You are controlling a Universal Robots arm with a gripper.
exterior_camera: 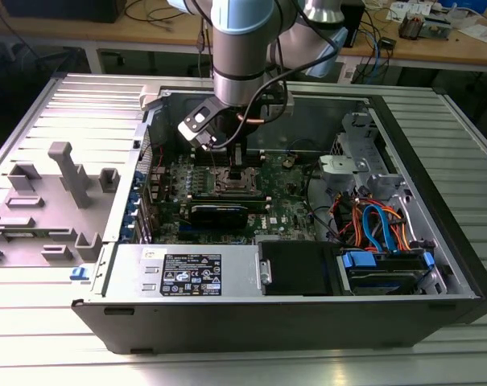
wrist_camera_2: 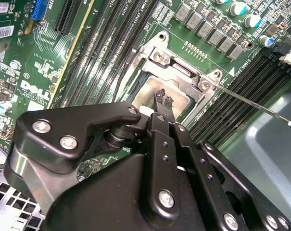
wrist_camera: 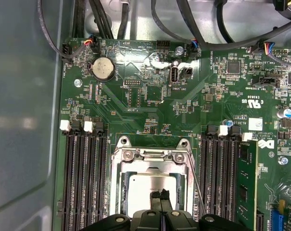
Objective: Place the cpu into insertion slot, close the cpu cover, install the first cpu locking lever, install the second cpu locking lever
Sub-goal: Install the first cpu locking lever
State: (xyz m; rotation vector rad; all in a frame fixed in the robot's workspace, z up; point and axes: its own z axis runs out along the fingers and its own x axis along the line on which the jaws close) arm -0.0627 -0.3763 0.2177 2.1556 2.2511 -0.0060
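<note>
Black hinged linkage and screw-studded finger bars crowd the foreground of the second wrist view, tapering to the gripper, whose jaws are drawn almost together and hold nothing. Directly beneath the tips lies the cpu, a flat square with a dull, brushed silver-grey top, seated in the insertion slot, of which a dark rim edges the chip. Whether the tips touch the metal or hover just above it I cannot tell. Around the chip the cpu cover lies down flat, a thin bright steel frame with a square cut-out through which the tips reach. Just beyond the frame's corner a locking lever, a slim springy wire rod, juts away over the memory slots, so it looks unlatched; the work seems to sit between cover and levers. Done well, any press here should go straight down and lightly, square to the frame, since the chip's top is smooth and hard and narrow tips could skid or scratch. Long ribbed black slots flank the jaws on both sides. Farther out spreads the glossy green motherboard with a round coin cell, all inside the grey sheet-metal case.
</note>
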